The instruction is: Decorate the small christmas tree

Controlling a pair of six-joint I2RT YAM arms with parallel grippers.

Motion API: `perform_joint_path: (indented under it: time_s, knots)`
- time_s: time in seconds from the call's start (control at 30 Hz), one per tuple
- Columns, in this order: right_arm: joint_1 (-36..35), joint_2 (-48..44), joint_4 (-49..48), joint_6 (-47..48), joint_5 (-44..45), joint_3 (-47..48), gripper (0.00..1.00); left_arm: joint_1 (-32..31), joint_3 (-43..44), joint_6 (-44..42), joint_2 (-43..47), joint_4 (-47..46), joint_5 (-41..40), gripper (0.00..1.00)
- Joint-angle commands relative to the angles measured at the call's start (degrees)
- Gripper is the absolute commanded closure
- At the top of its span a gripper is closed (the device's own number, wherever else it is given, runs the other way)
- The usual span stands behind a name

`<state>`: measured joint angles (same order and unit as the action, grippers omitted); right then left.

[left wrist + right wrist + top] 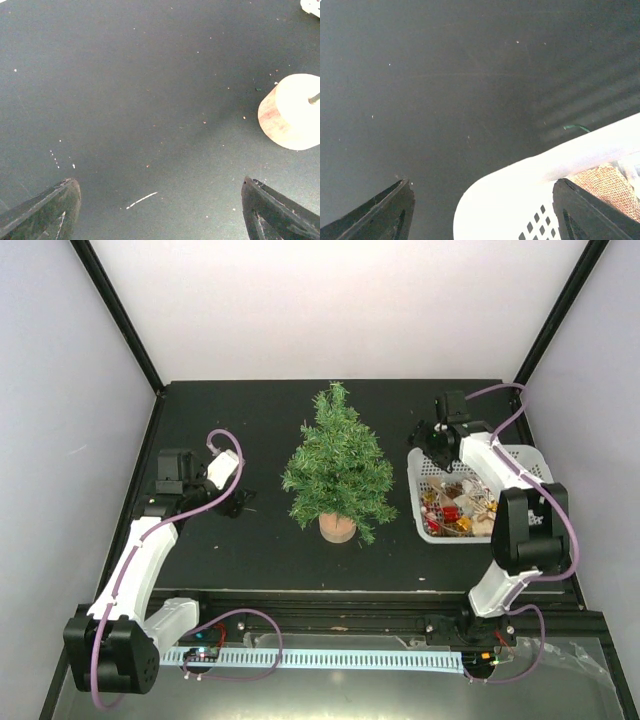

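Note:
The small christmas tree (338, 465) stands upright mid-table on its round wooden base (337, 528); no ornament shows on its branches. My left gripper (238, 502) hovers well above the bare table left of the tree, open and empty. In the left wrist view that gripper (160, 200) has only table between its fingertips, and the wooden base (292, 112) lies off to the right. My right gripper (437, 445) is open at the far left corner of the white basket (417, 495). In the right wrist view this gripper (485, 205) spans the basket's corner rim (545, 165), holding nothing.
The basket holds several small ornaments (455, 508) in red, gold and tan; a burlap piece (600, 182) shows inside its rim. Black frame posts and pale walls close in the table at the back and sides. A white scratch (141, 200) marks the table.

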<state>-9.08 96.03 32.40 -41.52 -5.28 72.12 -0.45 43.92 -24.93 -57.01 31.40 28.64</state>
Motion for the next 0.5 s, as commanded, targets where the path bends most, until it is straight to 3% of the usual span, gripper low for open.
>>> perform_joint_path:
  time_s: [0.0,0.3,0.47]
  knots:
    - [0.4,4.3,-0.6,-0.5,-1.9,4.8,0.23,0.1,2.6,-0.3,-0.7,1.1,0.2,0.12]
    - [0.4,6.1,3.3,1.8,0.7,13.4,0.22,0.2,3.0,0.5,-2.8,0.0,-0.3,0.12]
    - [0.4,2.1,1.6,1.4,1.9,5.7,0.22,0.2,4.1,0.7,-3.8,0.9,-0.7,0.12]
